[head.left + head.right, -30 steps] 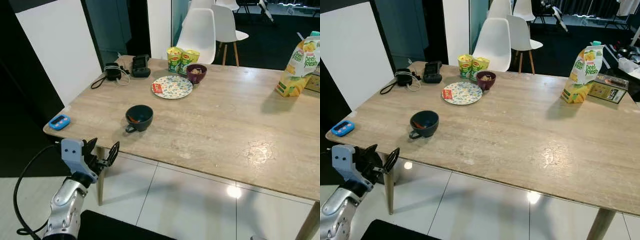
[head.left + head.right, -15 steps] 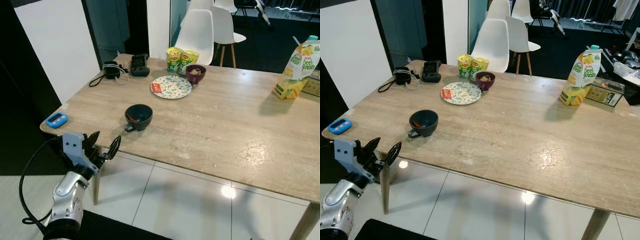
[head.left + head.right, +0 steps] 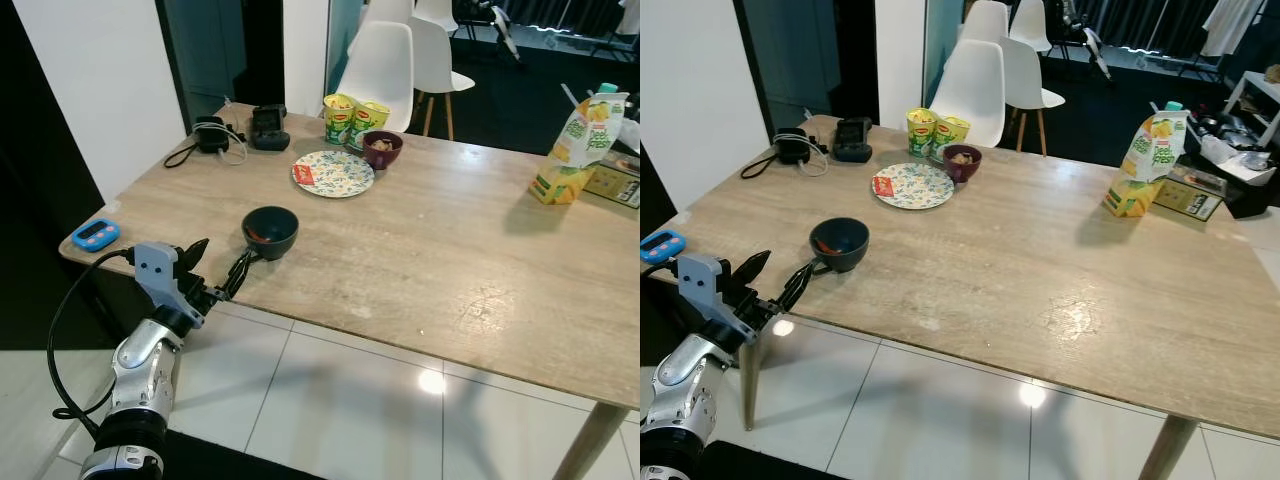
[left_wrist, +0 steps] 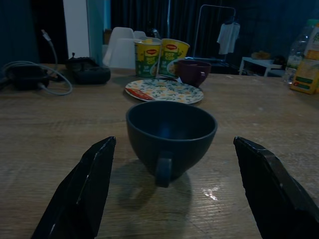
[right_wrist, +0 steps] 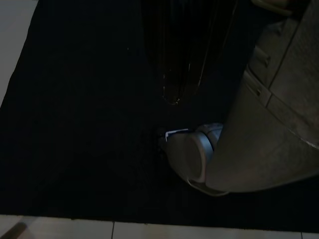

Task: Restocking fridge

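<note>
Facing the left gripper: dark round mug, handle forward.

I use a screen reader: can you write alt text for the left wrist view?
The open left hand faces a dark mug on a wooden table, handle toward the camera. Behind it sit a patterned plate, two yellow noodle cups and a purple bowl.

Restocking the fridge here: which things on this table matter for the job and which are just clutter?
Likely for the job:
juice carton
two noodle cups
dark mug, which the open left gripper faces

Likely clutter:
blue timer
black cables
patterned plate
purple bowl
</note>
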